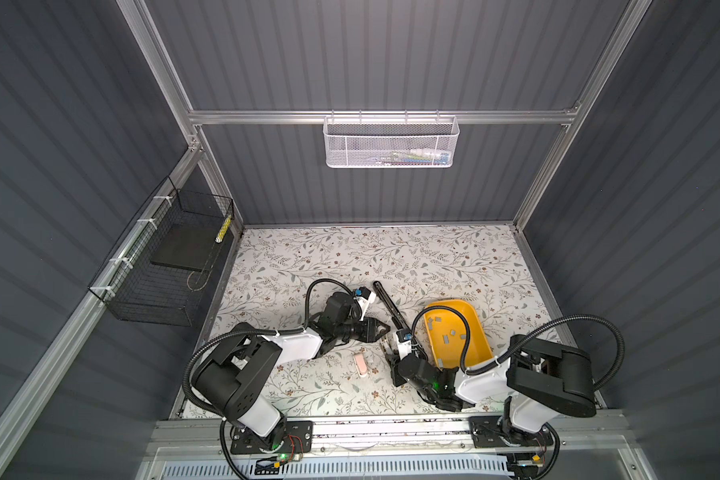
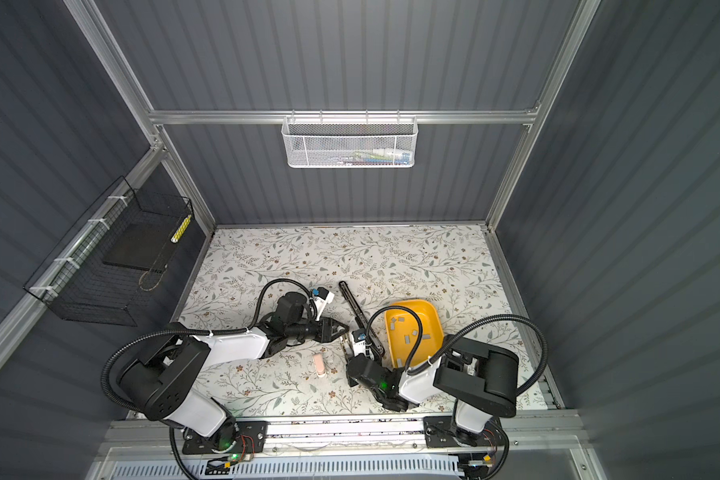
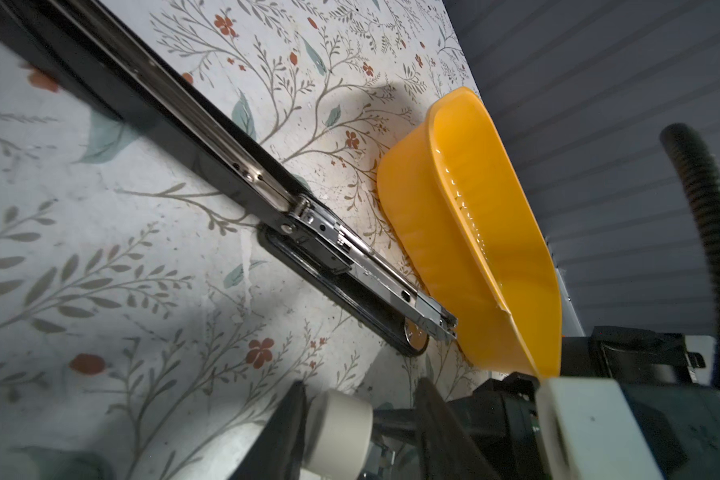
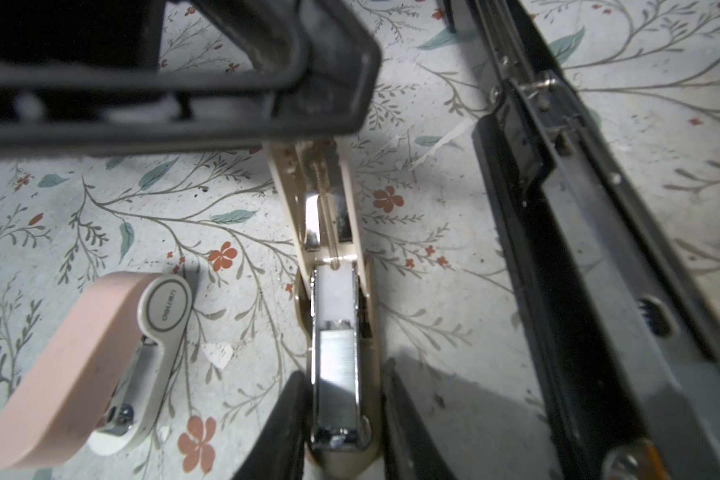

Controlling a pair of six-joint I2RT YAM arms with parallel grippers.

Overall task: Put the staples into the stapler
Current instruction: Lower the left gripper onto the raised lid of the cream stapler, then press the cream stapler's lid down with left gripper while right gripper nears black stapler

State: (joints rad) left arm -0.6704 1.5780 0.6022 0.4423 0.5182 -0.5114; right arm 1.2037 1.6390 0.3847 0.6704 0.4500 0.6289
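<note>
A small cream stapler point(image 4: 333, 232) lies open on the flowered mat, between my two grippers. My right gripper point(image 4: 341, 399) is shut on its base, and a shiny ridged metal strip point(image 4: 335, 357) lies in the magazine. In both top views the left gripper point(image 1: 385, 329) reaches in from the left. In its wrist view the left gripper point(image 3: 360, 386) stands around the raised cream lid end point(image 3: 341, 428), which touches one finger with a gap at the other. The staples point(image 1: 453, 332), several grey strips, lie in the yellow tray point(image 1: 474, 316).
A long black stapler point(image 1: 391, 309) lies open between the cream stapler and the tray, close beside my right gripper. A pink stapler point(image 1: 361, 365) lies shut just in front of the left gripper. A black wire basket point(image 1: 163, 266) hangs on the left wall.
</note>
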